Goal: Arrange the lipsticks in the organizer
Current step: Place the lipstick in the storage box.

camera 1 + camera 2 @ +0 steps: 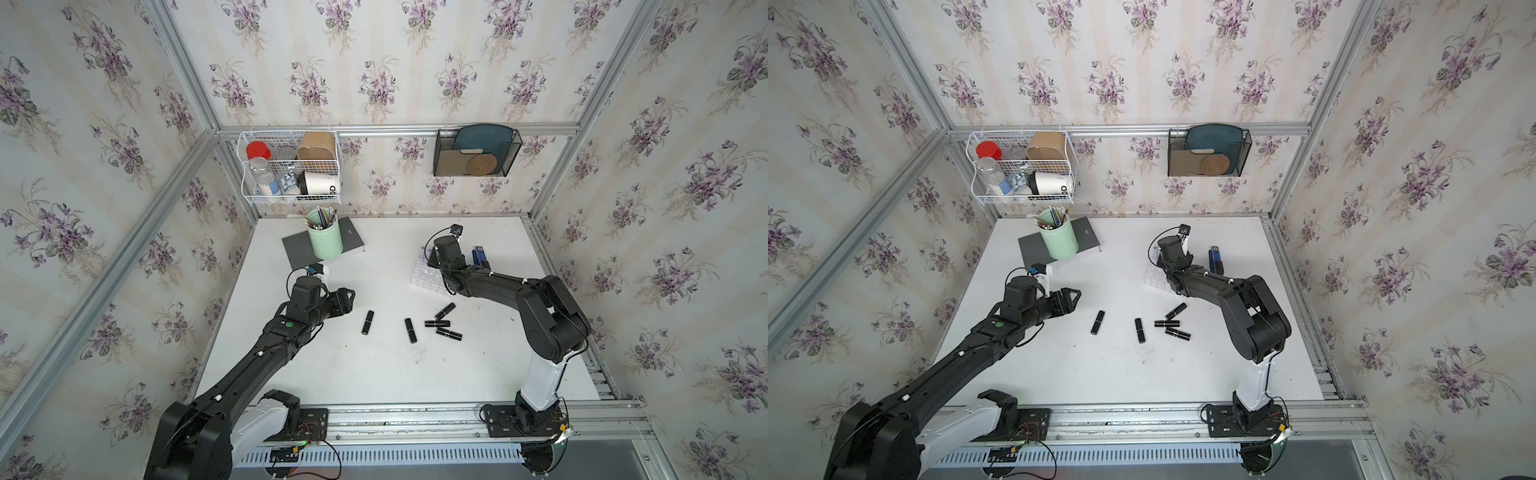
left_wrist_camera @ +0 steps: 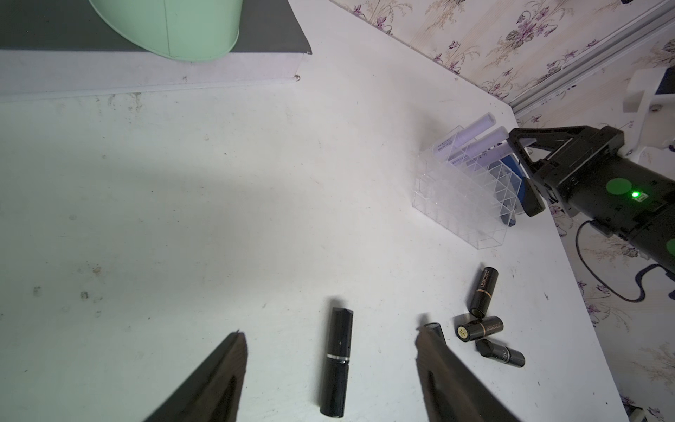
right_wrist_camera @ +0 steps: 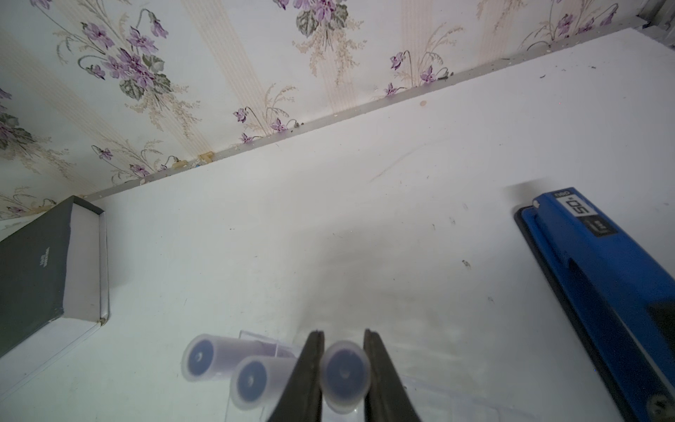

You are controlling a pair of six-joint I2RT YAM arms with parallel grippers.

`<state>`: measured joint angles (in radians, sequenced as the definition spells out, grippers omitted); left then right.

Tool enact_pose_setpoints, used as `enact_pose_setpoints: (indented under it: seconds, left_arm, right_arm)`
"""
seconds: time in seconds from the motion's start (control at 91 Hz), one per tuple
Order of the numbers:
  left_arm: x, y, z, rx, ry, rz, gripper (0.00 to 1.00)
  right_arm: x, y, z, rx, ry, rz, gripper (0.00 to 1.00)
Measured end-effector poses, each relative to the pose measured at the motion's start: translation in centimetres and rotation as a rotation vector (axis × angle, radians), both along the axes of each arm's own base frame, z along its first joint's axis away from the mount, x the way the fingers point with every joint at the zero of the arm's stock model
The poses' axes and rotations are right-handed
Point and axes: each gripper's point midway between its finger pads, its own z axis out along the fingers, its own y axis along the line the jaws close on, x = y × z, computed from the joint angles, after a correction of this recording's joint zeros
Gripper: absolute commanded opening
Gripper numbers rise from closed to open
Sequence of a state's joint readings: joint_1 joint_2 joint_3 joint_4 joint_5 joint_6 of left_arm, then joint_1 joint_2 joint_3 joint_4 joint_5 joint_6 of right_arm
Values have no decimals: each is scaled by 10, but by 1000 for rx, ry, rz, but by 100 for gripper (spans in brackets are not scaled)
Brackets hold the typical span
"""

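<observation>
**Left arm lined up on the nearest black tube**

The left gripper (image 1: 349,300) hovers with its jaws wide apart and empty, near the leftmost glossy black cylindrical lipstick (image 1: 368,322), which lies flat on the white tabletop (image 1: 332,374). In the left wrist view that tube shows between the two fingers (image 2: 233,365). Its long axis runs the way they point, so closing should pinch it across its width. This arm is clearly the nearer one.

Further right a second black lipstick (image 1: 410,330) lies alone, then a cluster of three (image 1: 437,323) close together. That makes five black tubes, none yet stowed.

Behind the cluster stands the clear plastic grid organizer (image 1: 422,276), with two pale lilac plastic lipstick tubes (image 3: 204,358) in its cells. The right gripper (image 3: 343,333) is clamped on a third pale lilac tube (image 3: 345,376) there. I cannot tell whether that tube is fully seated.
</observation>
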<state>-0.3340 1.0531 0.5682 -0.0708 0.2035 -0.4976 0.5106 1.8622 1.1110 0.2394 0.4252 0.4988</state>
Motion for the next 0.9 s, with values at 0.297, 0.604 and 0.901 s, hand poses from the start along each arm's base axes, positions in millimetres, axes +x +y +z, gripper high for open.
enact_pose_setpoints:
  seconds: [0.297,0.604,0.901]
  left_arm:
    - [0,-3,0,-3,4,-4,78]
    - [1,-6,11,44,15,-43,77]
    - [-29,-29,-16,170,167,-163,73]
  right_arm:
    - [-11,3,29,41,-28,26,34]
    - [-26,-1,58,85,-48,37,36]
    - [-67,1,47,177,54,99,37]
